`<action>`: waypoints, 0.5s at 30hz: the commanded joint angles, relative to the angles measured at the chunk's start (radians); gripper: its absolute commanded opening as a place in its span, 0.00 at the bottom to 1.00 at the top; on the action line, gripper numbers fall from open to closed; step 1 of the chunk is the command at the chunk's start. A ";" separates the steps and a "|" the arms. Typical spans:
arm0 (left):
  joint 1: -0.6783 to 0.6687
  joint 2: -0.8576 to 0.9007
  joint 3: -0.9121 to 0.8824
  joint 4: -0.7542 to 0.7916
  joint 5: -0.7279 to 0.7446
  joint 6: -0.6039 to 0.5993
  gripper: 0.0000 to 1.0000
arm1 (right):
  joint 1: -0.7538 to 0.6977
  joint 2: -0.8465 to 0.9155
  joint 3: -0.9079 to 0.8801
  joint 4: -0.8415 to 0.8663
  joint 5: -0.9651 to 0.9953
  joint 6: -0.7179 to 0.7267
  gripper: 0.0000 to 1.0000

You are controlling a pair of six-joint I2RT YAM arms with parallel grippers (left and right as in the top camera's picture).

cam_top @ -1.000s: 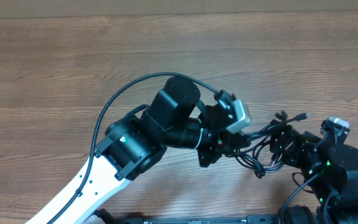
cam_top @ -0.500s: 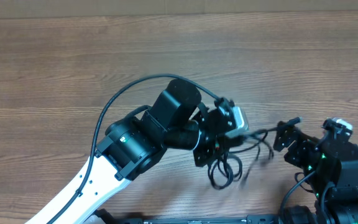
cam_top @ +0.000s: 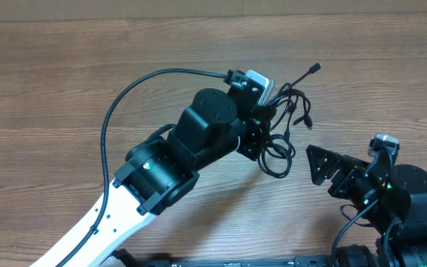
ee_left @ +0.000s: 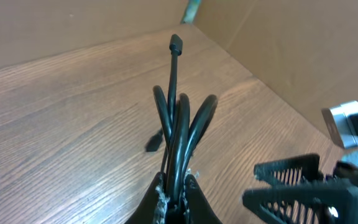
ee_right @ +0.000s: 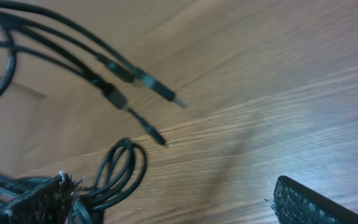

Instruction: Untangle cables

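You are gripping tangled thin black cables in the left end effector. The right end effector is hanging open, likely needing a loose plug.

Overhead is looking down on the desk; both wrist cameras are peering low and close across it, sharing the cables.

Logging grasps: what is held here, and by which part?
The left gripper pinches the cables at a bunch of looped strands, plug ends free. The right gripper is open, holding nothing.
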State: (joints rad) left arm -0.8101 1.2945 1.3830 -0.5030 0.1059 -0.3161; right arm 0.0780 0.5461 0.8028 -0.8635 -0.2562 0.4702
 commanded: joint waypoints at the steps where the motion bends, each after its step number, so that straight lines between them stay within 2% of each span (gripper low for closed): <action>1: -0.001 -0.010 0.027 0.036 -0.036 -0.051 0.04 | -0.006 -0.002 -0.005 0.042 -0.109 -0.001 1.00; 6: -0.001 -0.009 0.027 0.115 -0.040 -0.138 0.04 | -0.006 -0.002 -0.005 0.121 -0.255 -0.001 1.00; 15: -0.001 -0.009 0.027 0.206 -0.063 -0.299 0.04 | -0.006 -0.002 -0.005 0.127 -0.262 -0.008 0.98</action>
State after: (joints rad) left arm -0.8104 1.2945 1.3830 -0.3191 0.0536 -0.5259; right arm 0.0784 0.5461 0.8028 -0.7486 -0.4992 0.4706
